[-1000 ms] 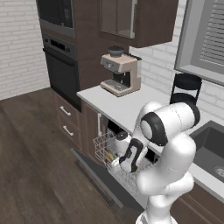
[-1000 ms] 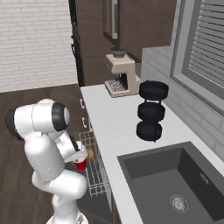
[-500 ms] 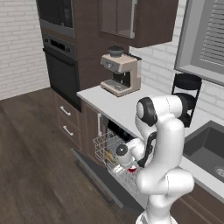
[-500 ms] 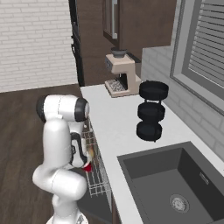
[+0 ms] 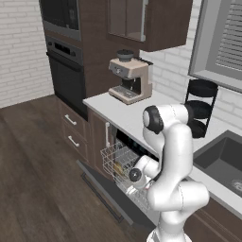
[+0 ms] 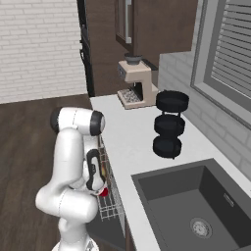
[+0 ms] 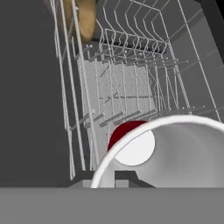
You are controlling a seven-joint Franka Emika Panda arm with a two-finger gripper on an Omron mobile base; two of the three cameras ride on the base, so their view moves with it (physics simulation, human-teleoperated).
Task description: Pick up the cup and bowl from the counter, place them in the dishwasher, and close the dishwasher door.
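Roughly upright in the gripper (image 7: 118, 177), the cup (image 7: 166, 153) hung over the white rack (image 7: 127, 87) of the dishwasher (image 5: 124, 163), its open mouth toward the camera; the fingers pinched its rim. The bowl (image 7: 81, 17) sat in the rack's far corner, above the lowered door (image 5: 101, 189).

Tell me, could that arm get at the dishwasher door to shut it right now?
Probably not yet. The gripper is down in the white wire rack with the red cup close against it, and the rack is pulled out over the lowered dishwasher door, blocking its swing.
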